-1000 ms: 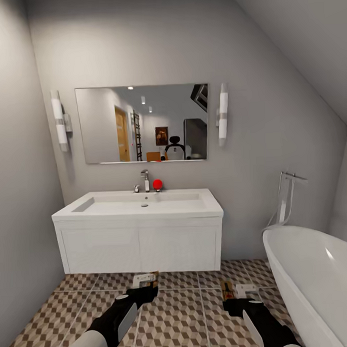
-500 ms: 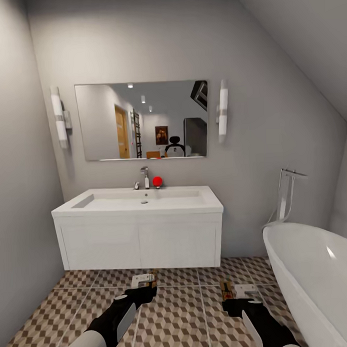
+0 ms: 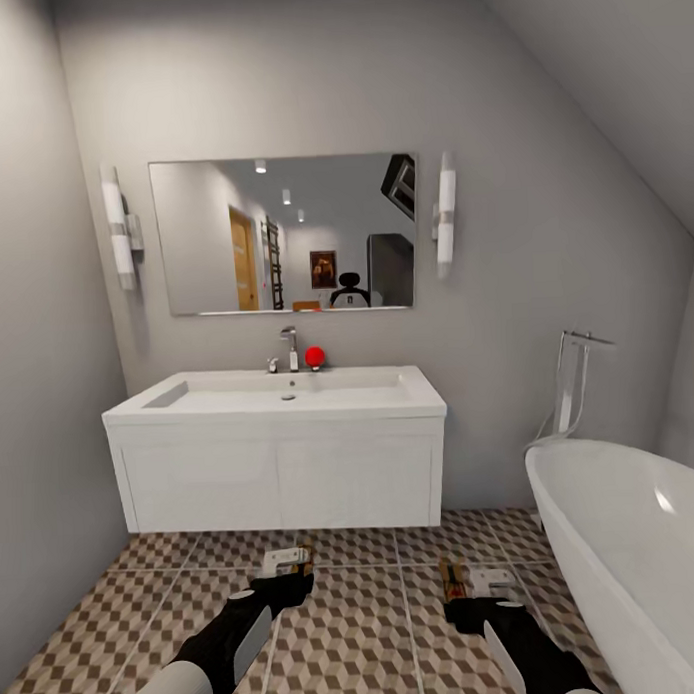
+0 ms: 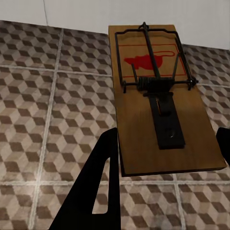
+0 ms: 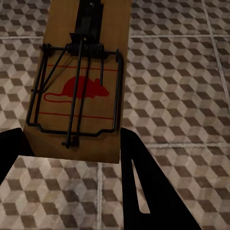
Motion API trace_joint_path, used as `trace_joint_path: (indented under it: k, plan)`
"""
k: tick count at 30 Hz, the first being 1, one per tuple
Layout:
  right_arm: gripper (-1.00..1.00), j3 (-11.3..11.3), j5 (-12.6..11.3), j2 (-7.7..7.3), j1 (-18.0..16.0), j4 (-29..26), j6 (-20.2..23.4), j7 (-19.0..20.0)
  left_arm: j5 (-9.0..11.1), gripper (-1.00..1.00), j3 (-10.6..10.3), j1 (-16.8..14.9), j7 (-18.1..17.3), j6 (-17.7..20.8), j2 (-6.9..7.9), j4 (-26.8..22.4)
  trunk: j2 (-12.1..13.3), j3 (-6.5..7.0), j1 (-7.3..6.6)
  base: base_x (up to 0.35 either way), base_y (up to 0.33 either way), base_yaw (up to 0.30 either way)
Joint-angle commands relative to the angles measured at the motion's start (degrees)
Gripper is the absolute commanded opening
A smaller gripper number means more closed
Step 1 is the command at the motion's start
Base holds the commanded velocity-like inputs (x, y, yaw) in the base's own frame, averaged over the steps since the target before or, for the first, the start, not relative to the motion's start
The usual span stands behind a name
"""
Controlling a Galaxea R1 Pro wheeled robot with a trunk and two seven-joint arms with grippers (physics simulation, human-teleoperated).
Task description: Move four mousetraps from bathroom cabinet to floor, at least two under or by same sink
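Currently each pincer grips one mousetrap. The left gripper (image 3: 287, 579) has its fingers closed on the sides of a mousetrap (image 4: 160, 100): a tan wooden board with dark wire, a coil spring and a red mouse print, no readable writing. The right gripper (image 3: 483, 604) likewise clamps a second mousetrap (image 5: 81, 86) of the same make. Both are held low over the cube-pattern floor (image 3: 357, 637), apparently not touching it. The sink (image 3: 279, 404) stands ahead of both pincers, its basin showing just the drain.
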Motion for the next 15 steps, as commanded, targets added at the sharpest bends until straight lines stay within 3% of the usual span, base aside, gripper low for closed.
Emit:
trace_joint_path:
  k: [1,15]
  plan:
    - [-1.00,-0.31,0.08,0.11,-0.02,-0.11,0.34,0.16,0.49,-1.00,-0.39,-0.02,0.27,0.28,0.05,-0.11,-0.45,-0.25,0.22,0.000,0.000,0.000]
    - [-1.00,-0.32,-0.03,0.05,-0.02,0.29,0.27,0.09,0.41,-1.00,-0.37,-0.02,0.27,0.29,0.05,-0.11,-6.06,-2.77,3.29,0.000,0.000,0.000]
